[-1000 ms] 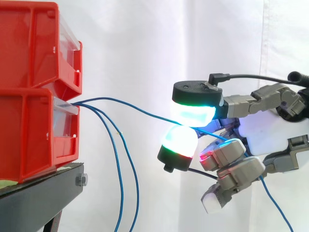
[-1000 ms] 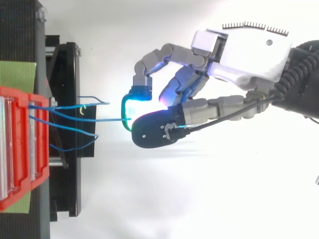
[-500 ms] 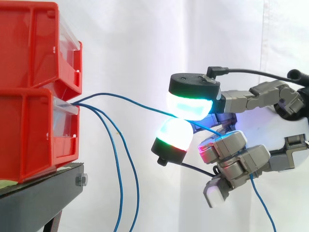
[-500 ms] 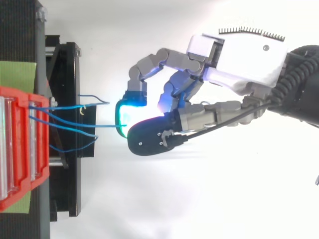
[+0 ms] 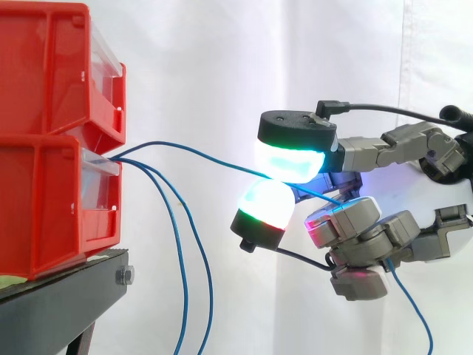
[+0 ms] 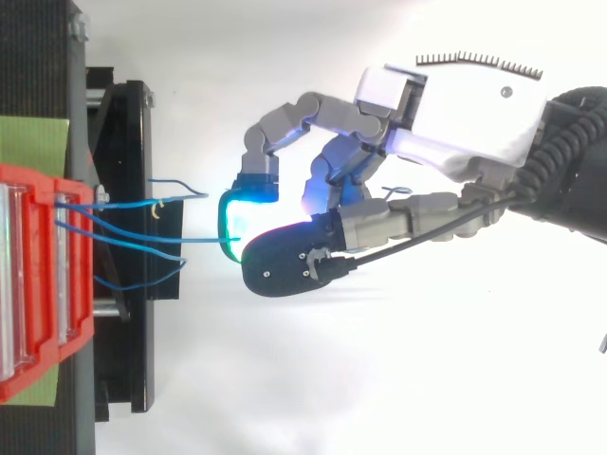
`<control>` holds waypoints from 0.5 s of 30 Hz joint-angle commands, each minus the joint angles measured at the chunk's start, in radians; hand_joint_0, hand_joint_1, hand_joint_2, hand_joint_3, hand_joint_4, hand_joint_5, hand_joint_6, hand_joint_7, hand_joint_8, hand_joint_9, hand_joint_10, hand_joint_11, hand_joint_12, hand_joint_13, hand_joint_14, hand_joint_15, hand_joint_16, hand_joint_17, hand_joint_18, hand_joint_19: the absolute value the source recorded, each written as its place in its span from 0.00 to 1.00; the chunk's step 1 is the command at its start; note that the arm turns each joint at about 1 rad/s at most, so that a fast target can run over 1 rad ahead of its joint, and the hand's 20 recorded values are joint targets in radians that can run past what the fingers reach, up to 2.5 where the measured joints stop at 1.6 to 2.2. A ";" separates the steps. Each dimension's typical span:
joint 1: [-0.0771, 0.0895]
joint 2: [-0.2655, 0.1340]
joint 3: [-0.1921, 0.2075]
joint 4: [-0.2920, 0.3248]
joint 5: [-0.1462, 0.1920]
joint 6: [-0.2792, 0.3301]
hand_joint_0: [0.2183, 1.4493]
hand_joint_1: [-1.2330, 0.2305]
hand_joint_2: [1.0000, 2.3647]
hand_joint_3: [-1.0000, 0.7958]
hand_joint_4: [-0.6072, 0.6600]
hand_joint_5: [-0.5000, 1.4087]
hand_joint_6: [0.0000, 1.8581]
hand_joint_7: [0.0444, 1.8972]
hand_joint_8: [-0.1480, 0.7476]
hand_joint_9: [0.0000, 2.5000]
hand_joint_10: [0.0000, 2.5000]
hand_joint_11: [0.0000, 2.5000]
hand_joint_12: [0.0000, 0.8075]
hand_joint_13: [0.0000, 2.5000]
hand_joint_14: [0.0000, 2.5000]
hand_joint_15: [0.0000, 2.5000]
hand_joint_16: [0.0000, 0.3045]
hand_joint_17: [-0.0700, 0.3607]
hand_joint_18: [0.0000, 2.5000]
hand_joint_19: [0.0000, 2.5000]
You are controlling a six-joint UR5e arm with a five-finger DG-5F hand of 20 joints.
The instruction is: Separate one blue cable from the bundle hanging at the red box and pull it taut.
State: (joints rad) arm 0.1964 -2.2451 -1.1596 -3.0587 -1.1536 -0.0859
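Three thin blue cables come out of the lower red bin [image 5: 59, 207] at its front lip. One blue cable [image 5: 192, 153] runs right in a shallow arc to my hand [image 5: 347, 214] and is pinched between two glowing fingertips [image 5: 292, 159]. Past the pinch it passes through the curled fingers and hangs down at the lower right. The other two cables [image 5: 181, 244] droop from the bin toward the floor. In the top view the hand [image 6: 446, 104] comes in from the right, and the held cable [image 6: 190, 239] runs level to the bin [image 6: 47, 275].
Two red bins are stacked on a black stand [image 5: 66, 299] at the left, with a white curtain behind. An upper red bin [image 5: 59, 66] overhangs the cable exit. Open space lies between the stand and the hand.
The hand shifted slightly left toward the bins, so the held cable bows upward a little more. The lower fingers curled in further around the cable's trailing part.
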 commanded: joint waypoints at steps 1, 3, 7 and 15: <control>0.000 -0.001 0.000 0.000 0.000 0.000 0.41 0.37 0.02 0.41 0.41 0.14 0.51 0.54 0.45 0.37 0.31 0.58 0.35 0.41 0.55 0.59 0.11 0.34 0.42 0.59; 0.000 -0.001 0.000 0.000 0.000 0.000 0.42 0.37 0.02 0.41 0.41 0.14 0.51 0.54 0.45 0.37 0.32 0.57 0.36 0.39 0.65 0.57 0.10 0.33 0.44 0.64; 0.000 -0.001 0.001 0.000 0.000 0.000 0.42 0.37 0.02 0.41 0.41 0.14 0.51 0.54 0.45 0.37 0.34 0.57 0.37 0.38 0.74 0.56 0.10 0.32 0.48 0.72; 0.000 -0.001 0.000 0.000 0.000 0.000 0.42 0.37 0.02 0.41 0.41 0.14 0.50 0.54 0.45 0.36 0.39 0.55 0.38 0.35 0.88 0.56 0.11 0.33 0.52 0.80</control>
State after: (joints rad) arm 0.1964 -2.2452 -1.1596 -3.0588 -1.1536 -0.0859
